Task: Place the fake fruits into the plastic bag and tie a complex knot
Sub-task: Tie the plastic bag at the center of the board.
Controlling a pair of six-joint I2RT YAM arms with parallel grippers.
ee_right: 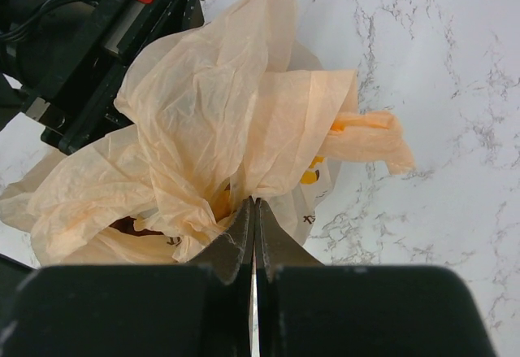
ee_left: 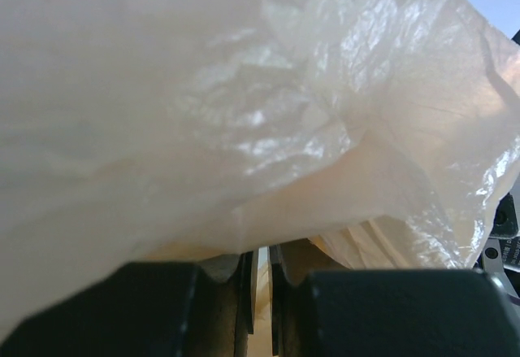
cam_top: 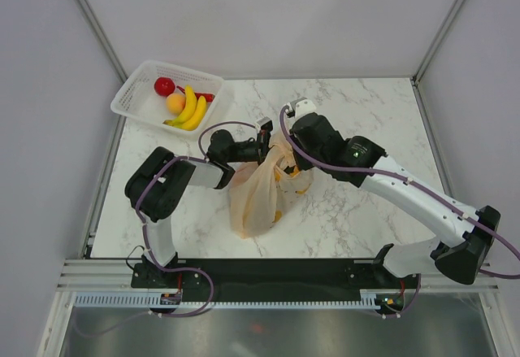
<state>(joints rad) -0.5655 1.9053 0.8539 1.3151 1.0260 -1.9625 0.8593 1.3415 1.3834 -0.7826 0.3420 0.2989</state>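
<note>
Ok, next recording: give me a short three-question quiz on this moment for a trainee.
1. In which corner of the table does the white basket stand?
2. True or false: every fake fruit is inside the plastic bag.
3. The fingers of the right gripper are: A) shut on the plastic bag, B) open above a banana, C) holding the basket.

Key
1. The far left corner.
2. False: bananas, a red apple and a peach-coloured fruit lie in the basket.
3. A.
</note>
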